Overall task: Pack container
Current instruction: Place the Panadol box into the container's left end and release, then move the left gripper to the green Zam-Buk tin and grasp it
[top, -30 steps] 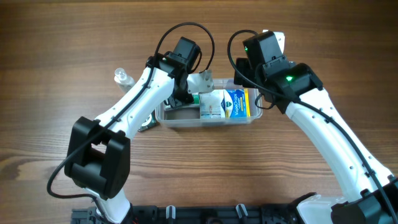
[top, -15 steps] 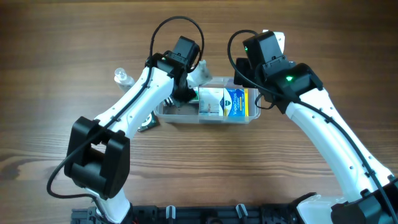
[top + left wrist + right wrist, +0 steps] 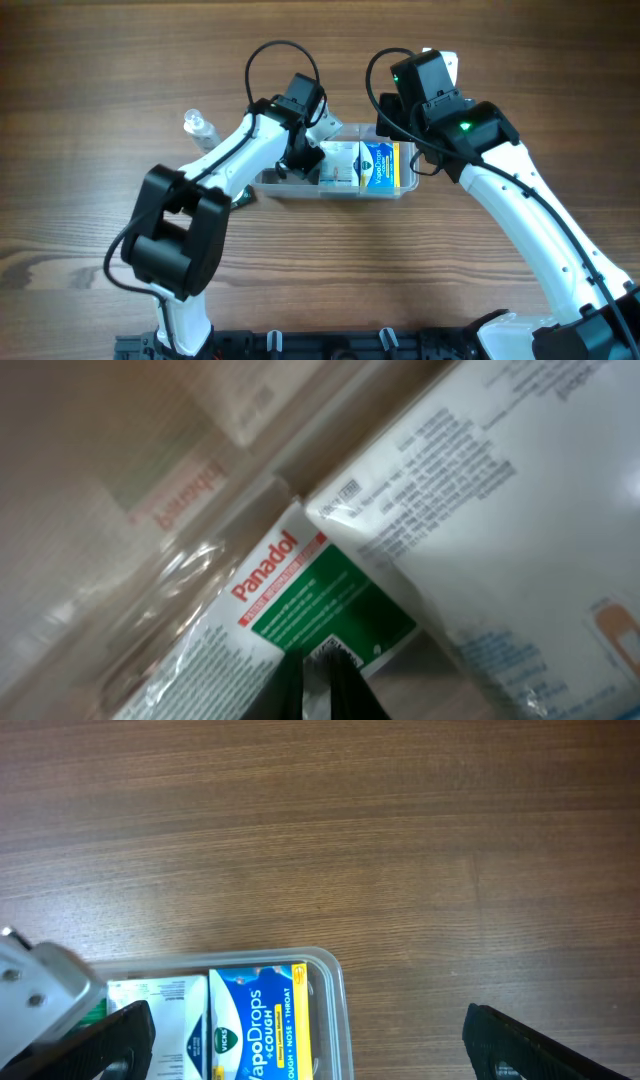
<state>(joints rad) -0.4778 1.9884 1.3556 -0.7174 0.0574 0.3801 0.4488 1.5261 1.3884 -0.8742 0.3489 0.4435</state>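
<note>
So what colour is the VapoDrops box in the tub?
The VapoDrops box is blue with a yellow strip and white letters. The right wrist view shows it best.

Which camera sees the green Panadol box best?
The left wrist view: the Panadol box is at its lower left, name readable. Overhead, the left arm mostly hides it; the right wrist view shows at most a green edge.

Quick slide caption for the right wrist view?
Open right gripper above the clear container, cough drops box packed inside, wooden table beyond.
</note>
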